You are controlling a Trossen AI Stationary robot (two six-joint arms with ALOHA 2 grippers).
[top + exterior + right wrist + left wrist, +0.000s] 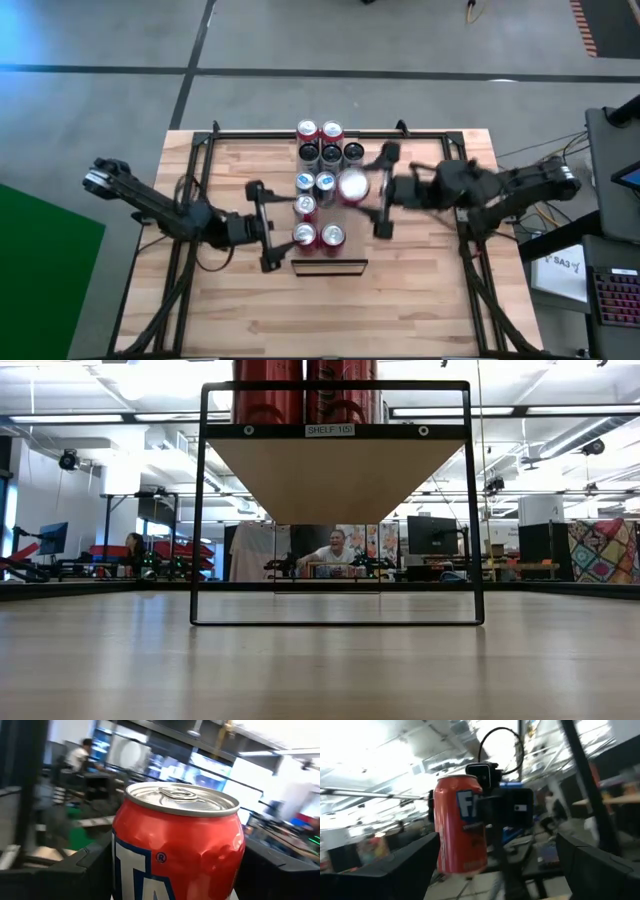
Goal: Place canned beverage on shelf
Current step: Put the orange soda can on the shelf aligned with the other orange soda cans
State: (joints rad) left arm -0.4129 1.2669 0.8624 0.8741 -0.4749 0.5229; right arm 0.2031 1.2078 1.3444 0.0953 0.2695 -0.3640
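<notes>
A red can (175, 845) with a silver top stands upright between the fingers of my right gripper (362, 190), above the right side of the shelf (328, 266). In the left wrist view the same can (460, 830) shows in front of the right arm's wrist. Several red, dark and blue cans (318, 182) stand in rows on the shelf; two red ones (305, 390) show on top of its board (330, 470). Left of the shelf, my left gripper (268, 225) is open and holds nothing. My right gripper pinches the can's side wall (120, 865) between its two fingers (85, 862), one on each side. The fingers come roughly level from the table's right. The can stays upright, top up, lifted clear of the shelf and the other cans.
A black metal frame (200, 160) runs along the table's edges. The shelf's black frame (200, 510) stands on the planked tabletop (320, 670). Bare tabletop (330, 320) lies near the front edge. A person (335, 550) sits beyond the table.
</notes>
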